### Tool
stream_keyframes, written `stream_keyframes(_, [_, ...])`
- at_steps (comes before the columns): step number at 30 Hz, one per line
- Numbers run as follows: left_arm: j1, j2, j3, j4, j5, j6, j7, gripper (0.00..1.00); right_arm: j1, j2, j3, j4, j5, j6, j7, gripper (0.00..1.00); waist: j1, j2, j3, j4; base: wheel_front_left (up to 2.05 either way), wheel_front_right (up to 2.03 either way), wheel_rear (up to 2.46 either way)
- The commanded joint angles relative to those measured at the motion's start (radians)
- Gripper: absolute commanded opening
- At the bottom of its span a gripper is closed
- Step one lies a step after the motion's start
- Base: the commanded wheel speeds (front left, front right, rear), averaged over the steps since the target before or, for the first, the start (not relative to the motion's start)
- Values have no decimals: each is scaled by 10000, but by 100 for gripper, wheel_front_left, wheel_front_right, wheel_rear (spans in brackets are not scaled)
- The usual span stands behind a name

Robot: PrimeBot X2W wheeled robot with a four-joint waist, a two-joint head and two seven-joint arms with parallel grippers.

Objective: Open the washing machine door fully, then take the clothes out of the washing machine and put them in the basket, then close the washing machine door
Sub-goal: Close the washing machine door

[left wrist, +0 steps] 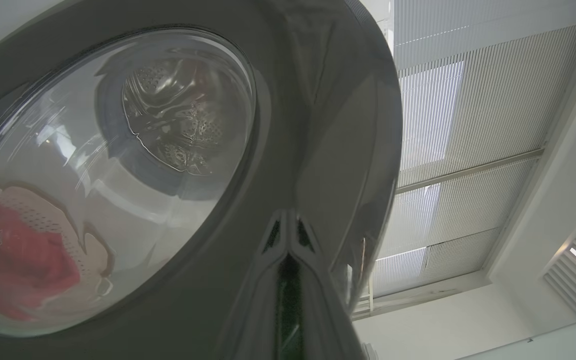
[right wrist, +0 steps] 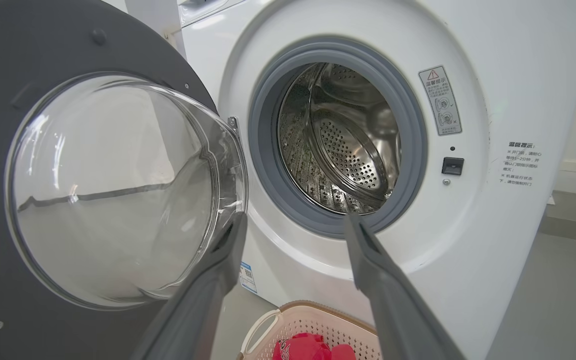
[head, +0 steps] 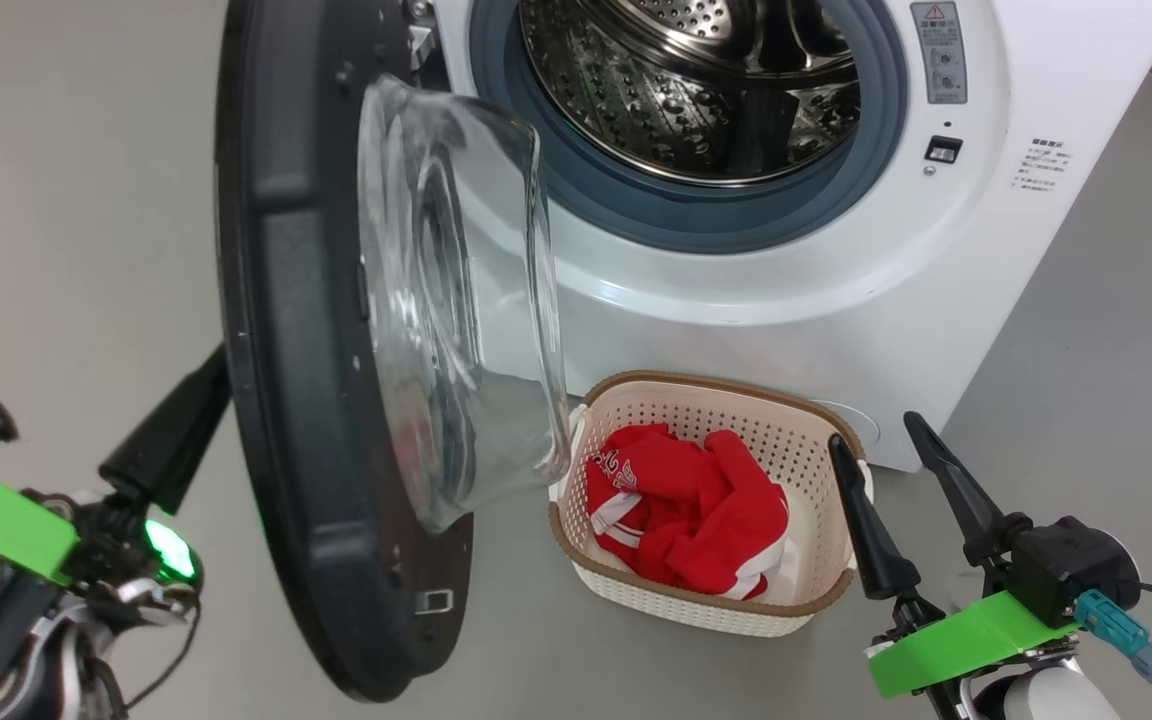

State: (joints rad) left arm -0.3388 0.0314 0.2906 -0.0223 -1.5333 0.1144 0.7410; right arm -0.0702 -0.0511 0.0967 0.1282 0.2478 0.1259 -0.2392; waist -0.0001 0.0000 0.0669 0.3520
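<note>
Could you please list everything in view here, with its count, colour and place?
washing machine: one, white, on the floor ahead
washing machine door: one, black rim and clear glass, swung open on the left
drum: one, steel, inside the machine
gasket: one, grey, around the drum opening
basket: one, cream with brown rim, on the floor before the machine
clothes: one garment, red with white trim, in the basket
warning sticker: one, grey, right of the opening
left gripper: one, dark, shut, at the door's outer face
right gripper: one, dark, open, right of the basket
</note>
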Motion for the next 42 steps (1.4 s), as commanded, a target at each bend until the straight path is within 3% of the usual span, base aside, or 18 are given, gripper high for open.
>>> stream_keyframes(1, [33,190,-22,-441,-199,10,-30,0,-422,8,230,-214,117,48,-132,100,1,0,10,-54,0,0,0])
stream_keyframes(21, [684,189,-1859,-1009,-1198,136,-1061,0,-494,8,332,-55,244,48,-207,100,1,0,45,-865,0,0,0])
stream_keyframes(42, [131,189,-2772,-235,-2019,-332,-2128,0,-623,9,318,-158,410,48,-224,100,1,0,392,-2235,0,0,0])
